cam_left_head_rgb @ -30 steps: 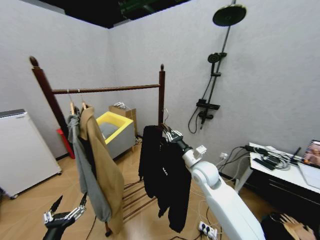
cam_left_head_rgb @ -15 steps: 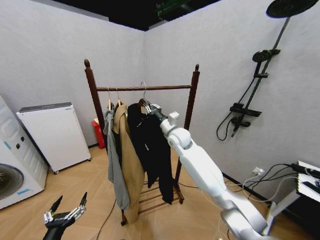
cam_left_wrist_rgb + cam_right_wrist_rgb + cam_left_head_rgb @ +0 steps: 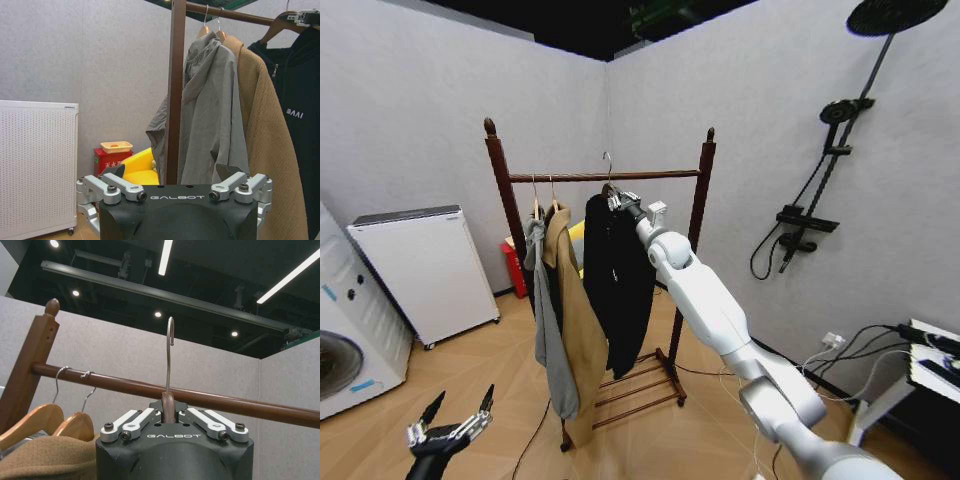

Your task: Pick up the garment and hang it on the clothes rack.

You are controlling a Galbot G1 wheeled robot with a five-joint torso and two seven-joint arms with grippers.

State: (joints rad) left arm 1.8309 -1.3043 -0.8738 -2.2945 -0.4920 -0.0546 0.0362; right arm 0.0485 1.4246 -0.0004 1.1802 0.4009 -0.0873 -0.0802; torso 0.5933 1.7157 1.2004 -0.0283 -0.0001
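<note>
Right gripper (image 3: 617, 203) at centre of the head frame, jaws clamped on the neck of the wooden hanger (image 3: 168, 407) carrying the garment (image 3: 618, 285), which hangs straight down below it. Key relation: metal hook (image 3: 170, 352) rises vertically from the jaws, its tip above the clothes rack (image 3: 603, 177) top bar, but apparently on the near side, not over it. Grey coat (image 3: 547, 330) and tan coat (image 3: 578, 330) occupy the bar's left part. Left gripper (image 3: 448, 432) parked lower left, jaws spread wide, empty
</note>
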